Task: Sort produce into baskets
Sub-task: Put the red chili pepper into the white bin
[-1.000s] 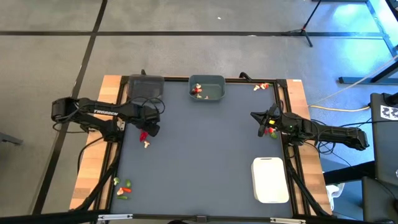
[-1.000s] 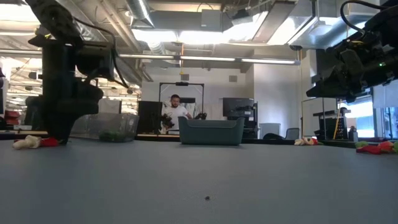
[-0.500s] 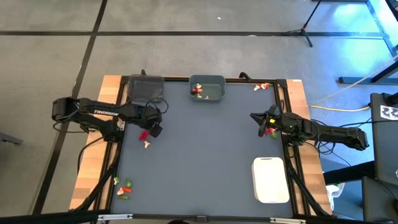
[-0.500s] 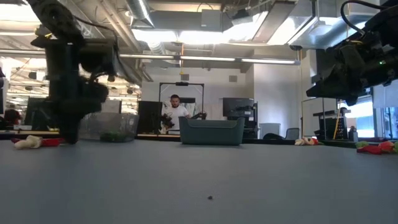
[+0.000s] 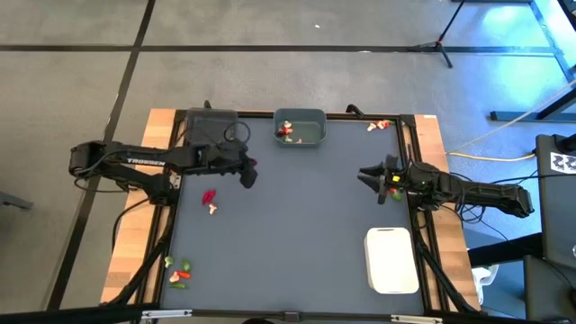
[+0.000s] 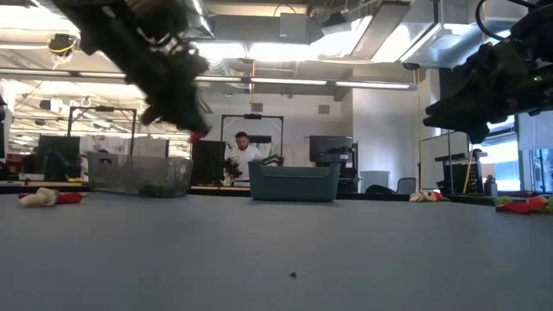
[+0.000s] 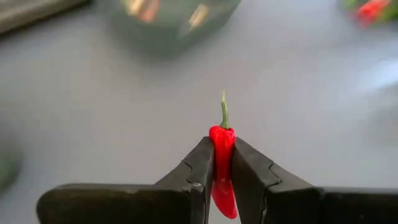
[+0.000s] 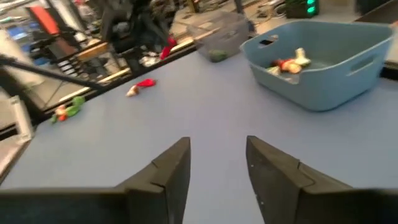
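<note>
— grey bench top (image 5: pixel 297 216) is filling my overhead feed. i'm seeing the left gripper (image 7: pixel 222 163) hanging above the bench near the far left corner, its fingers pinching a red chili (image 7: pixel 222 168), stem pointing out.

— where are the baskets sitting?

— i'm reading the dark grey bin (image 5: pixel 211 125) at the far left corner, the teal bin (image 5: pixel 301 128) at the middle of the far edge with a few pieces lying in it, and the white tray (image 5: pixel 391 259) at the near right corner.

— and the right gripper (image 8: pixel 217 158)?

— it's hovering by the right edge, fingers standing apart and gripping nothing. loose produce (image 5: pixel 210 202) is lying near the left edge.
</note>
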